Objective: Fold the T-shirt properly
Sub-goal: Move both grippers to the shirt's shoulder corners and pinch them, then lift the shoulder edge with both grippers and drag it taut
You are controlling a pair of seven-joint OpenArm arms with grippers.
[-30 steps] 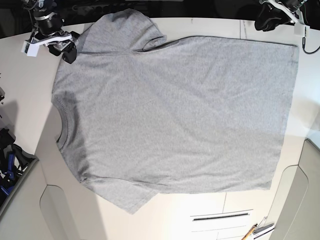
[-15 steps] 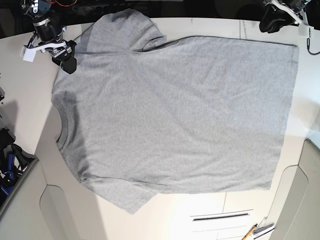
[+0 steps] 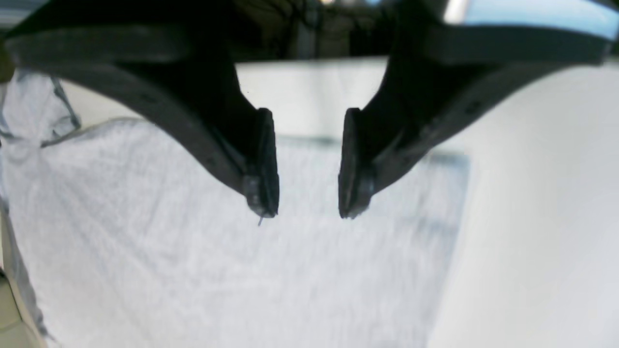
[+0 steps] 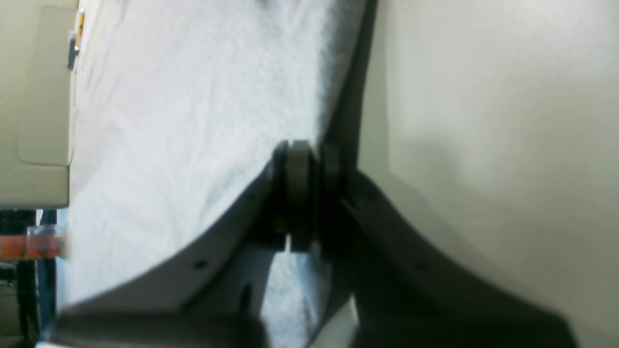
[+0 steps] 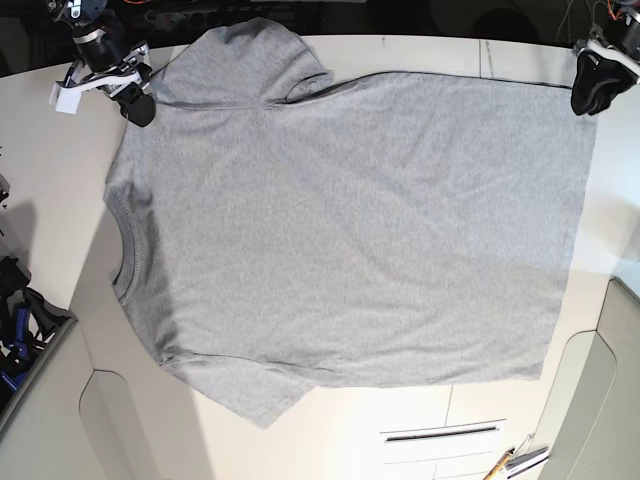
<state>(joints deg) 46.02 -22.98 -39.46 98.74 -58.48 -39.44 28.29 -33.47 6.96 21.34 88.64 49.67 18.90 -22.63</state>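
Shirt: the T-shirt (image 5: 345, 225) lies flat and plain side up on the counter (image 5: 50, 200), collar toward the right gripper's side, hem toward the left gripper's side; no fold made yet, by the look of it.
Right gripper (image 5: 137, 104): sits at the shoulder corner beside the far sleeve. In its wrist view the fingers (image 4: 300, 188) are pressed together right at the shirt's edge; whether cloth is actually pinched between them I cannot tell.
Left gripper (image 5: 590, 92): hangs over the far hem corner, fingers (image 3: 261, 164) apart with nothing between them, grey cloth spread below and beyond the tips.
Why placed so: both grippers stand on the same long edge of the shirt, one at each end, which suits lifting that edge together.
Next, as I judge it: the left fingers need to drop onto the hem corner and close.
Risk: a pinch catching only one layer, or none.
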